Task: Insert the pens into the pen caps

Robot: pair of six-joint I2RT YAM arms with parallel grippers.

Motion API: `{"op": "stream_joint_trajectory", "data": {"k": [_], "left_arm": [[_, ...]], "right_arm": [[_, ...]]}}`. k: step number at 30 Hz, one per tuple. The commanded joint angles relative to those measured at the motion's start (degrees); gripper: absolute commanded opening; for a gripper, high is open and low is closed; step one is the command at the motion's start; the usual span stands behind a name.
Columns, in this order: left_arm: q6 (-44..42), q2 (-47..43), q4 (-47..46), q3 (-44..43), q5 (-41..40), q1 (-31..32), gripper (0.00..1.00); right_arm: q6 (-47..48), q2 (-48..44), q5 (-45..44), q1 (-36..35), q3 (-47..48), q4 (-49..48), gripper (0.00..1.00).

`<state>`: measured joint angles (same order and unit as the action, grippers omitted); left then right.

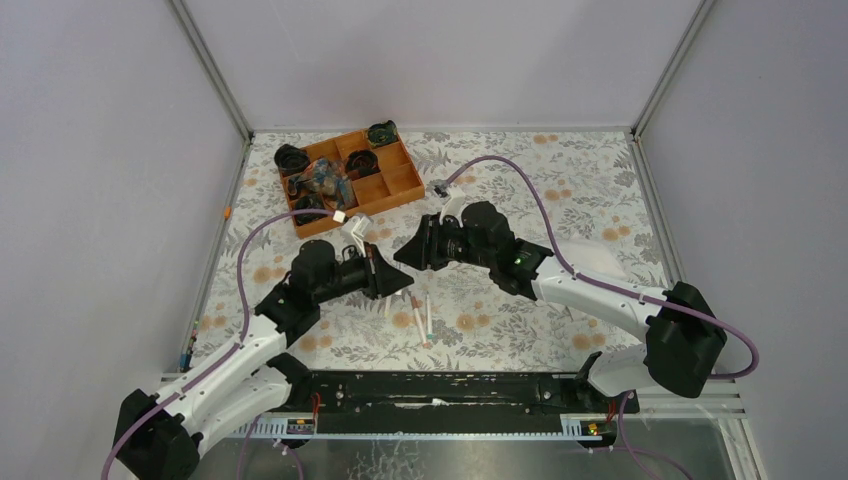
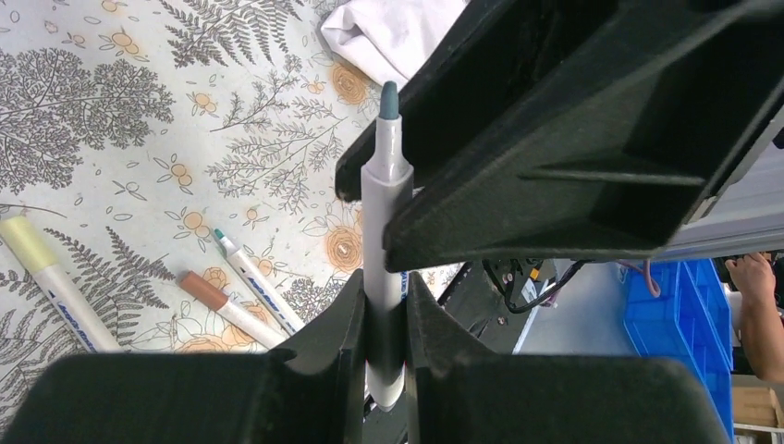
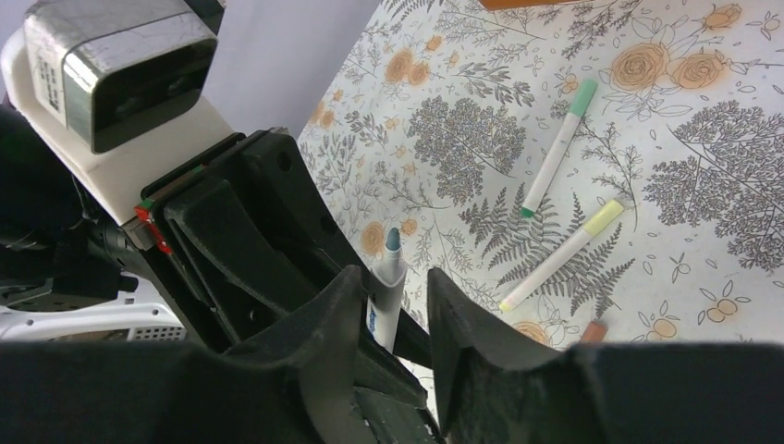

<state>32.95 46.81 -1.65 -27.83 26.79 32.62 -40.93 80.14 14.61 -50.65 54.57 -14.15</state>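
- Left wrist view: the left gripper (image 2: 384,319) is clamped tight on a white pen (image 2: 385,190). It grips the lower part, so the pen stands up between the fingers with its grey-blue tip bare at the top.
- Right wrist view: the right gripper (image 3: 399,301) has its jaws partly apart, one on each side of that pen's upper part. A gap shows on the right-hand side; I cannot tell whether the other finger touches the pen.
- Top view: both grippers meet tip to tip above the middle of the flower-print table cover (image 1: 600,190).
- Four more pens lie flat on the cover just near of the grippers: a green-ended pen, a yellow-ended pen (image 2: 42,277), a brown-tipped pen (image 2: 217,303) and a teal-tipped pen (image 2: 251,276).
- Whether those coloured ends are caps I cannot tell.
- An orange compartment tray (image 1: 395,197) sits far left, well apart.
- A crumpled white cloth (image 2: 393,32) lies right of the grippers.
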Motion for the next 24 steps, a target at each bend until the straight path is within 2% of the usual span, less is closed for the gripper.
{"op": "stream_joint_trajectory", "data": {"k": [1,4,6,7,9,10,13,15,20,24], "left_arm": [[-0.52,0.32,-4.84,-2.02,0.65,-0.19,0.0],[-0.2,1.38,-5.38,-2.26,0.63,-0.21,0.0],[0.0,2.31,-5.53,-2.64,0.43,-0.19,0.01],[-0.04,2.77,-5.39,-2.81,0.34,-0.19,0.03],[-0.23,3.67,-4.73,-3.78,0.1,-0.19,0.09],[-0.33,4.11,-4.23,-4.32,-0.16,-0.19,0.17],[-0.85,5.52,-1.41,-6.31,-2.22,-0.26,0.51],[-1.4,6.05,1.72,-8.07,-4.25,-0.38,0.66],[-4.8,5.98,13.4,-14.06,-10.53,-3.54,0.79],[-8.09,6.05,20.54,-18.5,-12.97,-10.04,0.81]], "right_arm": [[0.41,0.25,1.16,-0.43,3.0,-3.03,0.34],[0.64,0.52,1.38,-0.5,3.06,-3.12,0.2],[1.24,0.48,1.26,-0.43,3.14,-3.12,0.05],[1.59,0.34,0.86,-0.41,3.18,-2.85,0.01],[3.08,-0.16,-1.0,-0.42,3.7,-1.17,0.0],[4.15,-0.47,-1.91,-0.41,4.1,0.0,0.0],[7.65,-1.55,-5.59,-0.4,5.4,3.94,0.0],[9.75,-2.37,-8.75,-0.24,6.08,6.86,0.0],[13.73,-3.51,-15.13,0.88,7.27,15.11,0.0],[14.66,-4.9,-16.82,2.15,4.97,18.45,0.0]]}}
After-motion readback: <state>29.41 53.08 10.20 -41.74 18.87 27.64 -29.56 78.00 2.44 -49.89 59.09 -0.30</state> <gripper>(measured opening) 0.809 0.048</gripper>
